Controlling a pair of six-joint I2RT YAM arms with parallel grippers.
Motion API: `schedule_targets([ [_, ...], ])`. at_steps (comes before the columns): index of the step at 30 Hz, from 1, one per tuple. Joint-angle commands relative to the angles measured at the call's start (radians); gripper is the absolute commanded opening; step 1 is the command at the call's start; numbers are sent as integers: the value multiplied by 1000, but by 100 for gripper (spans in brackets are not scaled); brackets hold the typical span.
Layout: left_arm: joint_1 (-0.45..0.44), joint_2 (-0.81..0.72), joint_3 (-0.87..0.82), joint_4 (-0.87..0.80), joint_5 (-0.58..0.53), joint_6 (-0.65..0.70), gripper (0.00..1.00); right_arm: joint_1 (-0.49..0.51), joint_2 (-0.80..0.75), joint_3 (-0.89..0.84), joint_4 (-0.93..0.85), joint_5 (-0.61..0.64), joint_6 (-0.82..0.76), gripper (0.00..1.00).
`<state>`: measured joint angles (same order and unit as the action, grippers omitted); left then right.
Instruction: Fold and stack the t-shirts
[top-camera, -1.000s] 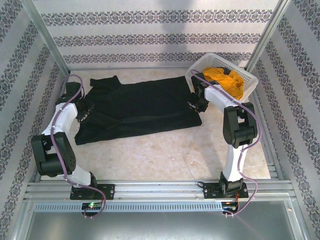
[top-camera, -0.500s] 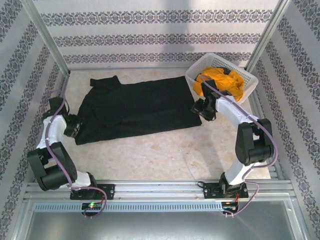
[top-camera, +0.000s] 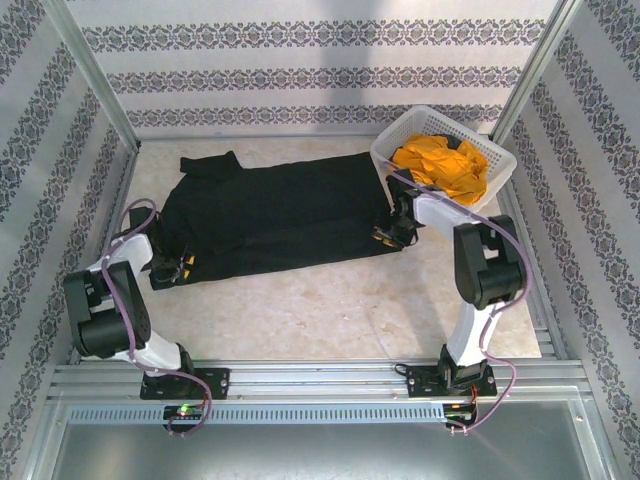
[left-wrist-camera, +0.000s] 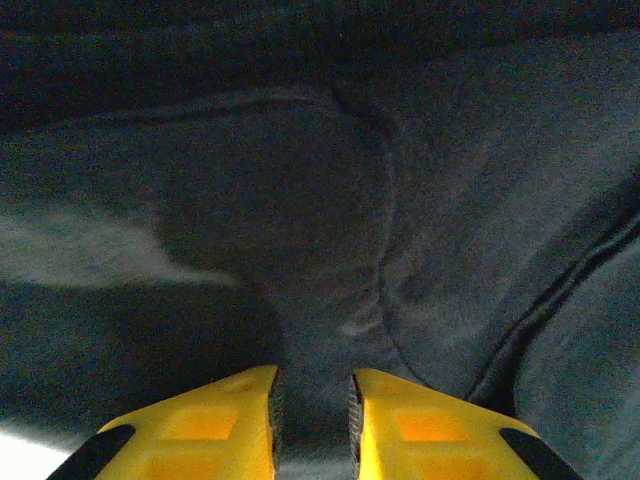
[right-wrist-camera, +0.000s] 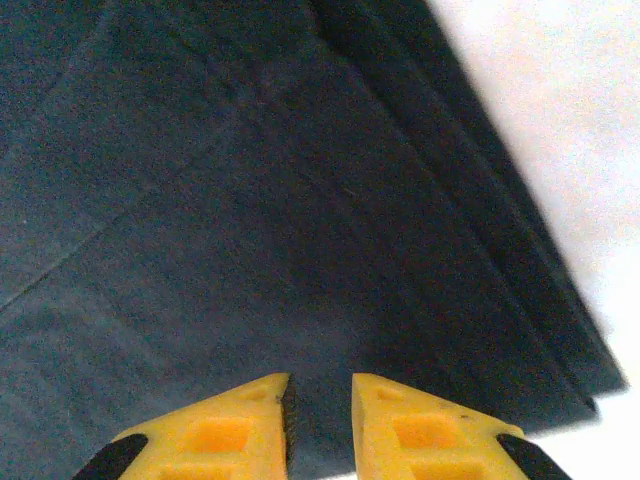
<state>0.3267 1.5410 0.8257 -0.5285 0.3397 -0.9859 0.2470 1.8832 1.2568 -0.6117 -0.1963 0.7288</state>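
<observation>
The left pincer (top-camera: 178, 268) sits low at the 8 o'clock corner of the black t-shirt (top-camera: 280, 215); in the left wrist view the pincer (left-wrist-camera: 312, 385) has its yellow fingers (left-wrist-camera: 200, 420) drawn close together, with the dark cloth (left-wrist-camera: 300, 200) lying flat beneath the narrow gap between them and creases running across it toward 12 and 2 o'clock. The right pincer (top-camera: 385, 236) is down at the shirt's 4 o'clock corner; in the right wrist view the pincer (right-wrist-camera: 320, 390) also shows a narrow gap, its yellow tips lying over the flat cloth (right-wrist-camera: 200, 200) just inside the hem, and whether cloth is actually caught between them I cannot tell. In that view the layered edge of the shirt runs from 12 o'clock down toward 4 o'clock, with the pale surface (right-wrist-camera: 560, 150) bare beyond it. From above, the black t-shirt lies spread across the middle of the surface (top-camera: 330, 300), long side running from 9 to 3 o'clock, a sleeve and the collar end bunched toward 10 o'clock. Just beside the shirt's 2 o'clock corner stands a white basket (top-camera: 440, 112) at the surface's 1 o'clock, and the orange-yellow t-shirt (top-camera: 445, 168) is crumpled inside it, with a small dark patch among its folds
</observation>
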Motion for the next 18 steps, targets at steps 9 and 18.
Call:
schedule_targets([
  [9, 31, -44, -74, -46, -116, -18, 26, 65, 116, 45, -263, 105, -47, 31],
  [18, 108, -239, -267, -136, -104, 9, 25, 97, -161, -295, -237, 111, 57, 31],
])
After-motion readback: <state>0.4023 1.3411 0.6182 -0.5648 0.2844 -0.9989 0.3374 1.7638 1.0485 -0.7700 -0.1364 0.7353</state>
